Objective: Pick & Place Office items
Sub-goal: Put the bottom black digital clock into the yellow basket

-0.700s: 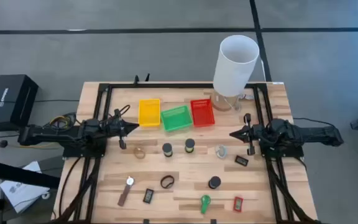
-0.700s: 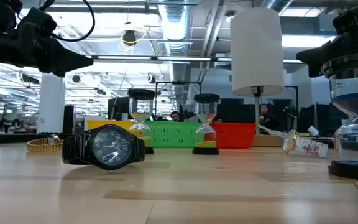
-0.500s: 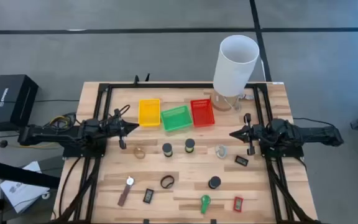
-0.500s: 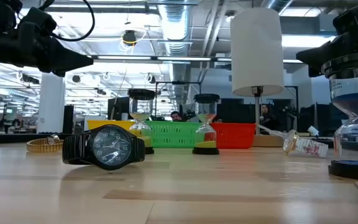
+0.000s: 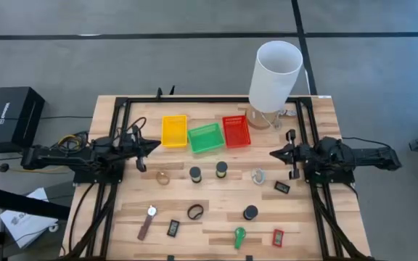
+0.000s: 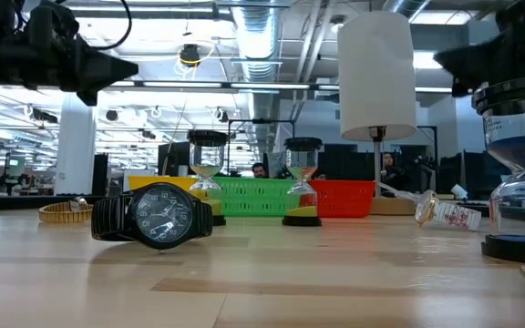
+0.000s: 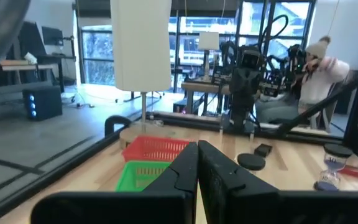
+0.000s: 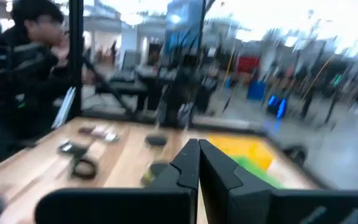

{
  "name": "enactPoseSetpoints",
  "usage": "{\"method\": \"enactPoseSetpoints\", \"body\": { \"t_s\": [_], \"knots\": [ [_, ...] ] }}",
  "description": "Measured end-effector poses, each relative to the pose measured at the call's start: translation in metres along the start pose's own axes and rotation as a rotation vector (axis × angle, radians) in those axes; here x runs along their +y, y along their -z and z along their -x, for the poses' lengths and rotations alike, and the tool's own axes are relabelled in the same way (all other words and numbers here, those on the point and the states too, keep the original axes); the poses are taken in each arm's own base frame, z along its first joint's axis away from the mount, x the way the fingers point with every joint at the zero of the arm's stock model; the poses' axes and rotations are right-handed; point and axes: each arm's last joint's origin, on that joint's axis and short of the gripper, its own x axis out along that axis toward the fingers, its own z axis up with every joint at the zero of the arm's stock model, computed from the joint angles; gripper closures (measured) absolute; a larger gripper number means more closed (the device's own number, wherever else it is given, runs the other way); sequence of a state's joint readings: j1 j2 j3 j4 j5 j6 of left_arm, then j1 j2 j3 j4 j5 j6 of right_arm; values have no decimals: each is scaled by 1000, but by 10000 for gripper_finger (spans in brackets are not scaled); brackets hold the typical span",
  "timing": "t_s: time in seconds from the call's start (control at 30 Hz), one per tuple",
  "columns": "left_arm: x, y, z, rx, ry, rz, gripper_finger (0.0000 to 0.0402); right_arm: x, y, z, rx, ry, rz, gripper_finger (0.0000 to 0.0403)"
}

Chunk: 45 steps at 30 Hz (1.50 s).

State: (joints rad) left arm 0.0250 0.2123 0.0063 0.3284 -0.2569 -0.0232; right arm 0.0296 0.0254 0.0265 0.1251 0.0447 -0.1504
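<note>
Left gripper (image 5: 149, 146) jaws together, holding nothing; gold ring (image 5: 163, 177) lay at its 5 o'clock, near. Right gripper (image 5: 274, 154) likewise pinched empty, farther off. Left arm nearer.

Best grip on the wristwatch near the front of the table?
Take the wristwatch from above, fingers across its round case. In the low view it stands on edge, dial facing the camera, strap curled behind, so the case is probably the firmest part.
</note>
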Motion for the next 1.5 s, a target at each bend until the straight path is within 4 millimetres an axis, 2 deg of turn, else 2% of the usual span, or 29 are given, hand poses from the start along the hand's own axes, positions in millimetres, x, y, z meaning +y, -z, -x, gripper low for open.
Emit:
{"method": "enactPoseSetpoints", "body": {
  "t_s": [0.23,0.33,0.47,0.63,0.8,0.93,1.07,1.17,1.33,1.5],
  "knots": [
    [0,-14,0,-142,4,53,397,-7,-29,5,-301,112,22,403],
    [-1,-15,-2,-152,5,54,385,-9,-33,6,-338,137,-7,402],
    [-2,-13,-6,-142,19,53,354,-11,-28,4,-280,156,-22,384],
    [-5,-14,-13,-144,53,45,307,-14,-20,-2,-204,175,-100,334],
    [-11,-23,-33,-70,54,19,283,-15,-12,-11,-103,174,-145,286],
    [-16,-30,-53,-10,53,-12,282,-18,-26,-18,-89,175,-145,262],
    [-21,-35,-70,34,53,-32,281,-20,-45,-28,-82,157,-135,254],
    [-26,-39,-80,64,63,-38,282,-21,-51,-36,-35,141,-143,253],
    [-37,-51,-93,139,98,-56,282,-21,-41,-47,92,133,-185,258],
    [-51,-56,-96,227,147,-49,282,-20,-30,-57,165,133,-157,268]
  ]
}}
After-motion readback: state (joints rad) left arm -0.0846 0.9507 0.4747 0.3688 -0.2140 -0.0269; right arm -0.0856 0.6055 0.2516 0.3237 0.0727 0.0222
